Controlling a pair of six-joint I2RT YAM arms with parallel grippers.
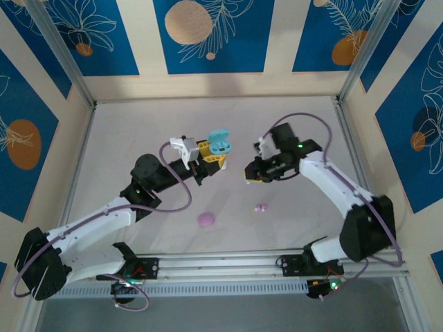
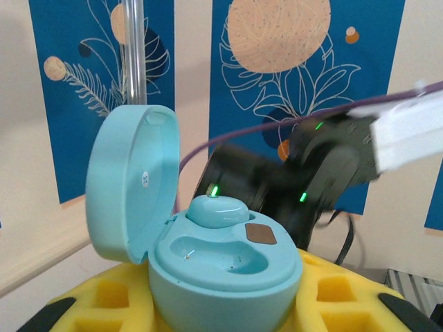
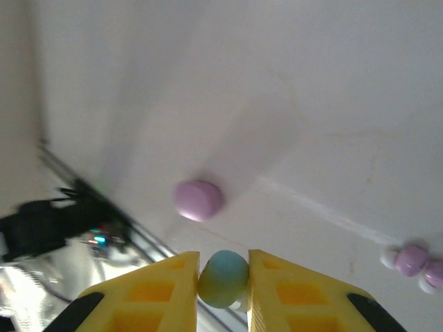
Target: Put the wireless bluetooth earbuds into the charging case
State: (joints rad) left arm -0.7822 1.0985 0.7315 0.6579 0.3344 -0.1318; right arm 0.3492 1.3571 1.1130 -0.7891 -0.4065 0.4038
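Over mid-counter, top view: left hand [image 1: 213, 155] clamps the open teal case [image 1: 220, 143], with right hand [image 1: 252, 173] just beside it toward the right edge. Left wrist: seated earbud [image 2: 217, 209] at the back, front slot [image 2: 211, 252] empty. Right wrist: that hand's pinched shut on the spare earbud [image 3: 223, 278], so it needs to head left, I reckon.

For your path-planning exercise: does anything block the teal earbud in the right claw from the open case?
Nothing visible does. The right claw grips the teal earbud; the lid of the case stands open, one socket bare.
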